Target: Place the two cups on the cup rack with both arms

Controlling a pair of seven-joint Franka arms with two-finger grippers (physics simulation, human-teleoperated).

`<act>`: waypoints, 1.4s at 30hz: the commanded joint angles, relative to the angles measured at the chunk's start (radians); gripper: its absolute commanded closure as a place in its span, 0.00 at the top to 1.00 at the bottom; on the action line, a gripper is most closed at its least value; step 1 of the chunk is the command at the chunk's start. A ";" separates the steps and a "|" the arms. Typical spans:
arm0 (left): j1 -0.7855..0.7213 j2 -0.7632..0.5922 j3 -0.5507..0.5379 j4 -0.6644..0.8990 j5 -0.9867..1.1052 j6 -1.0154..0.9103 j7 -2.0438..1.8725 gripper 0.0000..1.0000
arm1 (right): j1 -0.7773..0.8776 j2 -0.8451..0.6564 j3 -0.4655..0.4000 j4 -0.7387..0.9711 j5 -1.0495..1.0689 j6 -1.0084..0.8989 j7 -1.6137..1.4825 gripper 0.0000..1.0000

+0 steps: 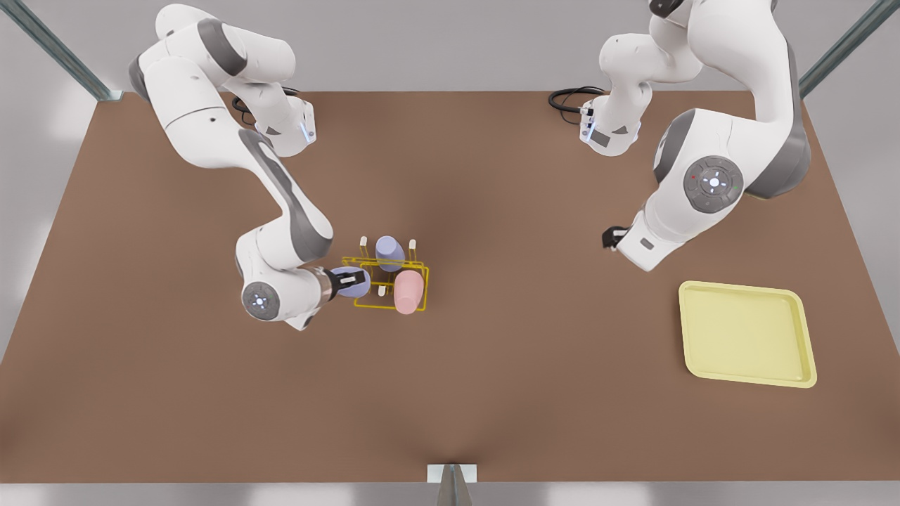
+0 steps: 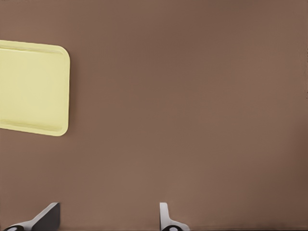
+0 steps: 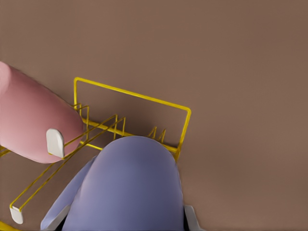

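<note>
The yellow wire cup rack [image 1: 424,270] stands mid-table. A salmon-pink cup [image 1: 408,291] rests over a peg at its near right corner, and a lavender cup [image 1: 389,251] sits on a far peg. My right gripper [image 1: 349,281], on the arm at the front view's left, is shut on a second lavender cup [image 1: 356,282] at the rack's left end. In the right wrist view this cup [image 3: 130,187] lies between the fingertips [image 3: 191,217], over the rack [image 3: 144,98] and beside the pink cup [image 3: 33,120]. My left gripper [image 1: 610,237] waits open at the front view's right, its fingers [image 2: 166,219] apart over bare table.
A pale-yellow flat tray [image 1: 745,334] lies at the front view's right, near the left arm; its corner is in the left wrist view [image 2: 33,86]. Black cables lie at the table's far edge [image 1: 569,98].
</note>
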 commanded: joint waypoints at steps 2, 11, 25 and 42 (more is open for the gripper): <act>-0.001 -0.002 -0.001 0.000 -0.002 -0.030 0.309 1.00 | -0.001 0.003 0.001 0.003 -0.010 -0.005 0.008 1.00; -0.001 -0.004 -0.001 -0.001 -0.002 -0.049 0.307 1.00 | 0.003 -0.009 0.001 -0.012 0.002 -0.015 0.281 1.00; 0.055 0.000 -0.006 0.010 -0.036 -0.067 0.310 1.00 | 0.006 -0.044 0.002 -0.089 -0.012 0.051 0.266 1.00; 0.078 -0.008 -0.013 0.013 -0.035 -0.156 0.352 1.00 | -0.005 -0.073 0.022 -0.132 0.002 0.010 0.246 1.00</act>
